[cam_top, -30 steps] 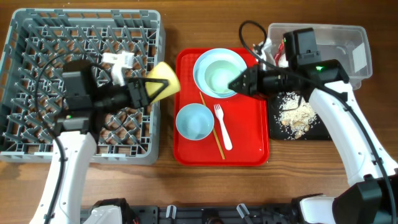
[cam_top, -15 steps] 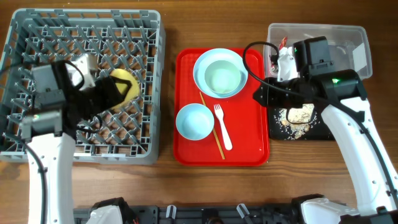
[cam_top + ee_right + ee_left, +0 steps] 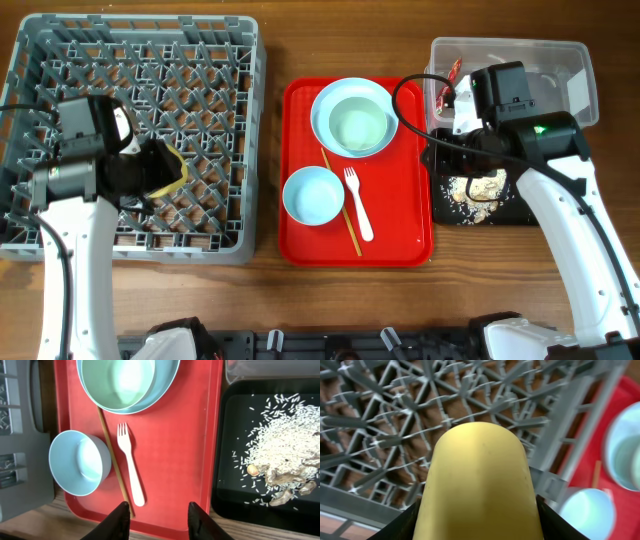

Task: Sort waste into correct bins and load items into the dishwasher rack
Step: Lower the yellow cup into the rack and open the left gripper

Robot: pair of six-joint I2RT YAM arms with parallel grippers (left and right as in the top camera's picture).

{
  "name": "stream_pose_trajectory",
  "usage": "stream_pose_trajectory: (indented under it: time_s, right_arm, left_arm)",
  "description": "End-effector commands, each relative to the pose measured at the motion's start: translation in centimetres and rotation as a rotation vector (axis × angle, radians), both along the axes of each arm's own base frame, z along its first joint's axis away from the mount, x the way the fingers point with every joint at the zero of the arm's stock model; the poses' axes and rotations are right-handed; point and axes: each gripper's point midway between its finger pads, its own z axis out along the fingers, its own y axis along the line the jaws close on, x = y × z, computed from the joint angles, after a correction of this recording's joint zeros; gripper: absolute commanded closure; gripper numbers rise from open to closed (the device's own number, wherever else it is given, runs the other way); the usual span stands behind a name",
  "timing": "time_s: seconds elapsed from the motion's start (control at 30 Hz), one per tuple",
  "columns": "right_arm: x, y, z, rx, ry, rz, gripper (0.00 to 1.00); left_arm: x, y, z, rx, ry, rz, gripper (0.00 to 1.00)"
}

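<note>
The serving tray (image 3: 400, 215) lies between the rack (image 3: 130, 245), left, and the tub (image 3: 560, 70), right.

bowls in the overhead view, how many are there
2. One bowl sits on the plate at the far end of the red tray; the second bowl stands nearer, left of the fork. Part of the rack is hidden.

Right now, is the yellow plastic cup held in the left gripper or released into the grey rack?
Held: the left gripper clamps both sides of the yellow plastic cup, over the grey pegged rack.
</note>
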Motion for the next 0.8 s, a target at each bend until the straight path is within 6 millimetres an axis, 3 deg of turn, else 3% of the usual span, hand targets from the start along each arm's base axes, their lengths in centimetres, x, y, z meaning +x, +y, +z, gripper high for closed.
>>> stream_pose_trajectory:
  time_s: [0.0, 0.2, 0.77]
  right_arm:
    - [0.4, -0.7, 0.7, -0.035, -0.032, 0.001, 0.6]
    - [0.5, -0.8, 0.7, -0.041, -0.035, -0.002, 0.59]
    - [0.6, -0.7, 0.7, -0.039, -0.04, -0.002, 0.59]
  left_arm:
    - [0.1, 1.3, -1.2, 0.05, 0.06, 0.017, 0.96]
    - [-0.9, 1.0, -3.1, 0.025, 0.172, 0.013, 0.96]
    - [-1.3, -0.7, -4.4, -0.077, 0.229, -0.008, 0.96]
